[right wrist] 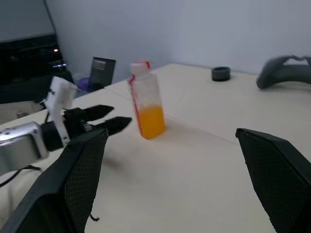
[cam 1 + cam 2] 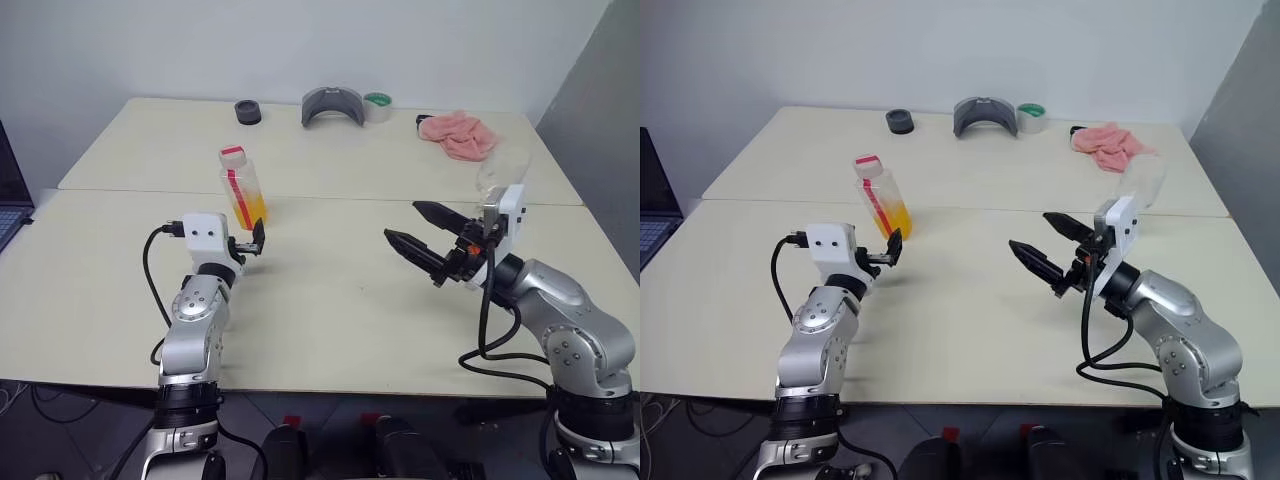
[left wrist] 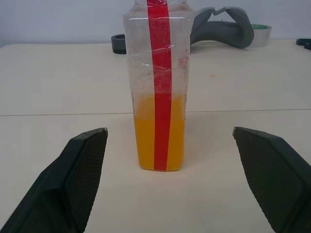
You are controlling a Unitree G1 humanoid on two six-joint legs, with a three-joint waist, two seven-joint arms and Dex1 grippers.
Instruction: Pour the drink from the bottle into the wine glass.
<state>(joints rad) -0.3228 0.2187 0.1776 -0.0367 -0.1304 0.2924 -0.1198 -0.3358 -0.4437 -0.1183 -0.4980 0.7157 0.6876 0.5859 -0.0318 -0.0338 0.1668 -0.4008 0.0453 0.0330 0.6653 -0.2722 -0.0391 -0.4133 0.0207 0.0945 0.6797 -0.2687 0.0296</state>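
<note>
The left tool [image 2: 258,240] is hovering level with fingers spread, just short of the bottle [image 2: 243,187], not touching; the right tool [image 2: 425,236] is hanging spread, angled leftward. The bottle is standing upright on the bench [image 2: 330,300], orange drink [image 3: 159,131] filling its lower part. The wine glass [image 2: 497,172] is standing beyond the right tool
</note>
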